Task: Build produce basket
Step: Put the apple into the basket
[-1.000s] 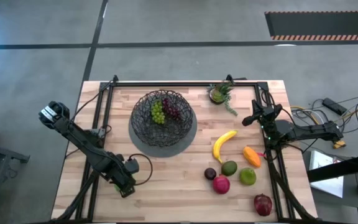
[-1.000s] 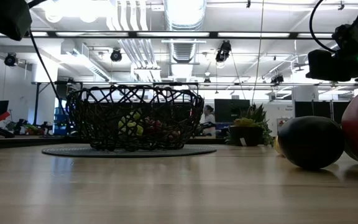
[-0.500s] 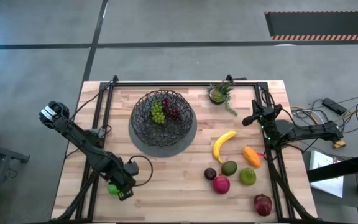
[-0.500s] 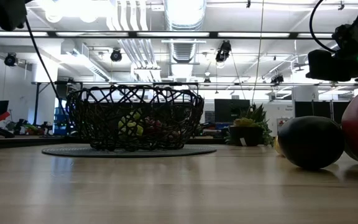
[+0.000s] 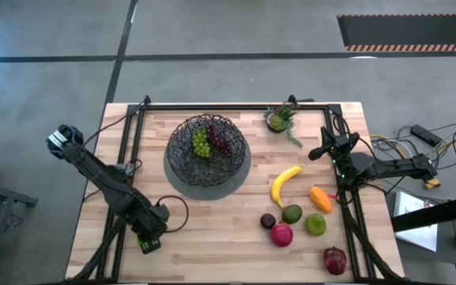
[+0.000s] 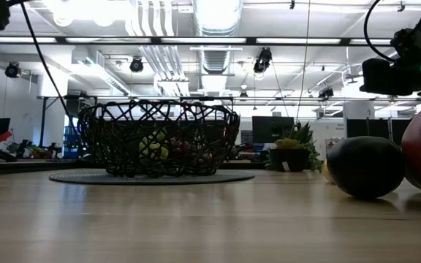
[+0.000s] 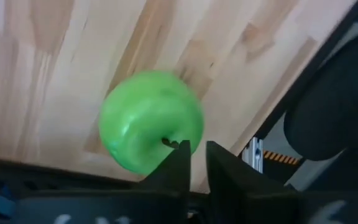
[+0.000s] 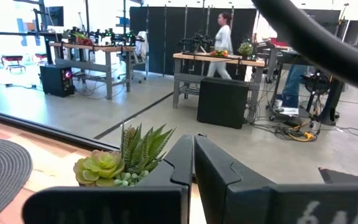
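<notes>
Grey concrete floor (image 5: 212, 32) all around the wooden table (image 5: 204, 214). Bright ceiling lights (image 6: 218, 11) and ducts (image 6: 156, 44) overhead. Workbenches (image 8: 219, 62) stand before dark partitions (image 8: 166, 25), a person (image 8: 221, 34) walking past.

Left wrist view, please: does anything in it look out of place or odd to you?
Yes. The green apple lies alone near the edge of the table, away from the other loose fruit around the banana on the right. The left gripper is shut beside it, not on it.
</notes>
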Controlling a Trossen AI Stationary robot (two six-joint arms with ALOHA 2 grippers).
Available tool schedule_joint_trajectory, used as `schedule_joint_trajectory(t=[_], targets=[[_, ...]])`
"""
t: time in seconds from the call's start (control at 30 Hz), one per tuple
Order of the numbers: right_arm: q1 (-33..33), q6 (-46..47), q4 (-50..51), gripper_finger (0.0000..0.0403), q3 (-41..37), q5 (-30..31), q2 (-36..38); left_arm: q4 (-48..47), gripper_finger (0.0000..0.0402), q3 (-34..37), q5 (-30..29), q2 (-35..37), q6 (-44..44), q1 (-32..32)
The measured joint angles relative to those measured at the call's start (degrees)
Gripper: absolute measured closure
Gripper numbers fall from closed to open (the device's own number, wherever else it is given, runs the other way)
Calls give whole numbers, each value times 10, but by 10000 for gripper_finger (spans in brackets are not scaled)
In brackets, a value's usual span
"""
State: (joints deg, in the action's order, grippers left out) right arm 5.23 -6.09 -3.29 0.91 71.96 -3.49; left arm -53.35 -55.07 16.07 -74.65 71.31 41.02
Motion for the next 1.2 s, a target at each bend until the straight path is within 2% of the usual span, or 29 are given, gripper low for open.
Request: schedule_joint_trajectory(t=[0.2,0.37,0.53,0.93,1.2], targets=[[0,0,0,394,0,0,0,1,299,8,-1,18,-75,15],[0,0,0,394,0,0,0,1,290,14,-3,-8,-119,16],[0,0,0,394,0,0,0,4,311,13,-3,-41,-123,16],[0,0,0,394,0,0,0,3,395,2,-3,-79,-137,19],[0,0,0,394,0,0,0,2,400,-14,-3,-67,-136,19]])
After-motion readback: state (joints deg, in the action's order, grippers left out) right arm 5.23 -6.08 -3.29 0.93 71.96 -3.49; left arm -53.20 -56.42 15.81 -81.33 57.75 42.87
